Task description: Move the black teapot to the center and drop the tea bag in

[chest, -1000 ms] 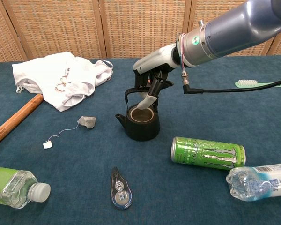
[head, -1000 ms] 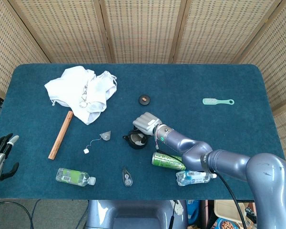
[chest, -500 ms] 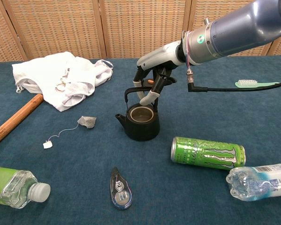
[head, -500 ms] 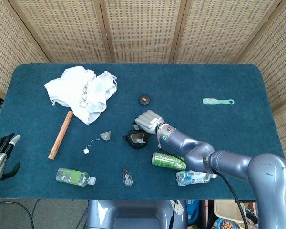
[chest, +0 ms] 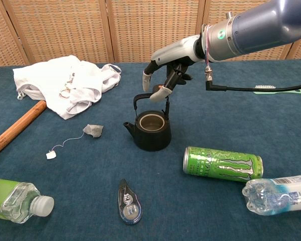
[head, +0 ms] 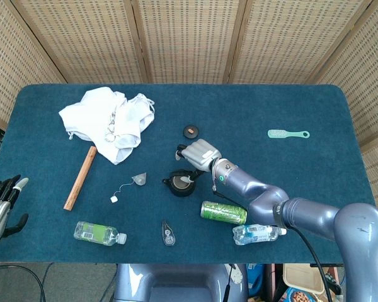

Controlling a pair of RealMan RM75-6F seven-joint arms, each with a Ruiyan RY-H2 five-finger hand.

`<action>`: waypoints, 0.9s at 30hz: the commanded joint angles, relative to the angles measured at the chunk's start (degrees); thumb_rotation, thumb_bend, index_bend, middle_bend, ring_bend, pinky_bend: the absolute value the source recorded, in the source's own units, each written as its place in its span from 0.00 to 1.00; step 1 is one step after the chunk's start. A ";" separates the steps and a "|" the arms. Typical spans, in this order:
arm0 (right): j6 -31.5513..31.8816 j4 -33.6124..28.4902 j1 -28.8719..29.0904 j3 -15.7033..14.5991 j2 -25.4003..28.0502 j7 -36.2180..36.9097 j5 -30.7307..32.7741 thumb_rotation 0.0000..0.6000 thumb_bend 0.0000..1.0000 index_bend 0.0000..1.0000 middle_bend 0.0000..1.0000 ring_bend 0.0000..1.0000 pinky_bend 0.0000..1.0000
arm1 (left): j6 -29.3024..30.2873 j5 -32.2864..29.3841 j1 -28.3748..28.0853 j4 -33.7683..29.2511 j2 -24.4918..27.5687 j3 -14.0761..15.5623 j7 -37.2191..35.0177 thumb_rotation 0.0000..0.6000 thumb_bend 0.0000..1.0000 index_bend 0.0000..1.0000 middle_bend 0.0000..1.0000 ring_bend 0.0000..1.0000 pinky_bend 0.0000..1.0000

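Note:
The black teapot [head: 181, 184] [chest: 150, 129] stands upright near the table's middle, lidless, with its handle raised. My right hand [head: 198, 155] [chest: 165, 75] hovers just above and behind the handle, fingers apart, holding nothing and clear of the pot. The tea bag [head: 139, 178] [chest: 93, 130] lies flat to the left of the pot, and its string runs to a white tag [head: 114, 199] [chest: 51, 155]. A small black lid [head: 191, 131] lies farther back. My left hand [head: 1, 201] hovers empty over the table's left edge, seen only in the head view.
A green can [head: 223, 212] [chest: 223, 163] and a plastic bottle [head: 255, 234] [chest: 278, 195] lie right of the pot. A tape dispenser [chest: 129, 202], another bottle [head: 99, 233], a wooden stick [head: 80, 177], white cloth [head: 109, 121] and a small brush lie around.
My right hand has lifted up and back off the teapot's handle and spread its fingers. The teapot stays where it stood.

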 commanded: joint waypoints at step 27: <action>10.21 -0.50 -7.94 1.39 2.86 -0.57 -0.33 0.89 0.46 0.28 0.22 0.43 0.73 | -0.02 1.74 -0.65 -0.70 0.75 0.12 1.42 1.00 0.43 0.00 0.00 0.00 0.00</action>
